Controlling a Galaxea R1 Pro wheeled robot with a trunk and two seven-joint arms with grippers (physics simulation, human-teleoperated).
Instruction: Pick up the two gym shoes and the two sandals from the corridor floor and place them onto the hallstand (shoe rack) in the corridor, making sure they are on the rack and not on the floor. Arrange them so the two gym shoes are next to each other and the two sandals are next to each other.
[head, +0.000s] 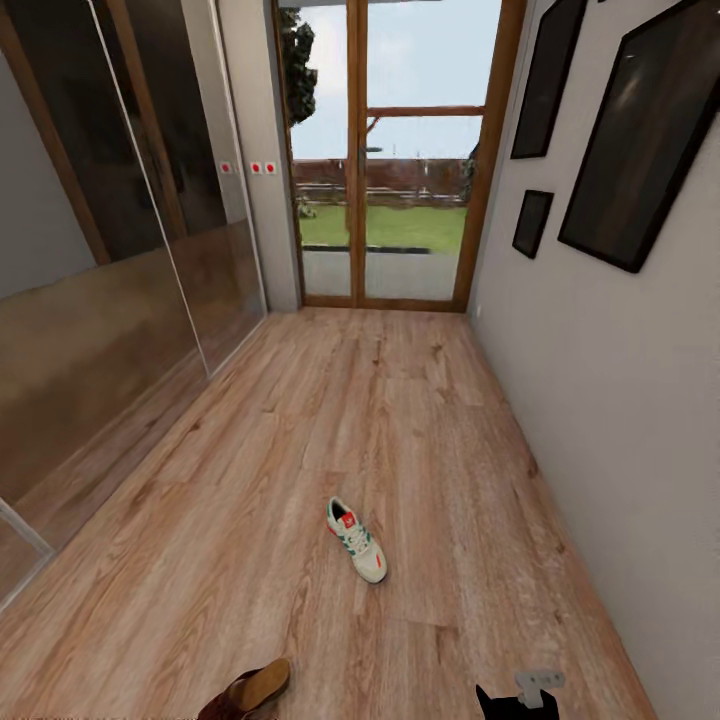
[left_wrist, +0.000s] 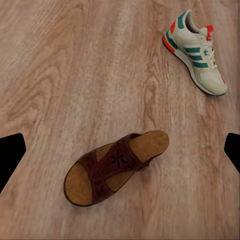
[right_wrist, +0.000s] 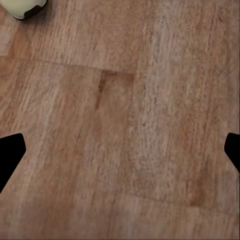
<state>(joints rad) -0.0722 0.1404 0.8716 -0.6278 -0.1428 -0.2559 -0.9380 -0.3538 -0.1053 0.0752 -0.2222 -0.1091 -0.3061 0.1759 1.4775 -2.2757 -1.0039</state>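
**One sneaker and one sandal on open corridor planks**

The corridor floor (head: 400, 400) is light brown wood-grain plank, running up to a glazed wooden door (head: 385, 150) with lawn beyond. Mirrored sliding panels (head: 130, 250) line the left side; a pale wall (head: 620, 400) with dark framed pictures (head: 640, 130) closes the right. A gym shoe (head: 357, 540) lies alone mid-floor, well clear of both sides, with bare planks all around it. A brown sandal (left_wrist: 117, 167) lies nearer the robot, apart from the shoe, sole down.

The left gripper (left_wrist: 120, 152) hangs over the sandal, fingers spread wide and holding nothing. The right gripper (right_wrist: 120, 152) is likewise wide apart and empty over bare planks, with a pale shoe toe (right_wrist: 22, 7) at that view's edge.
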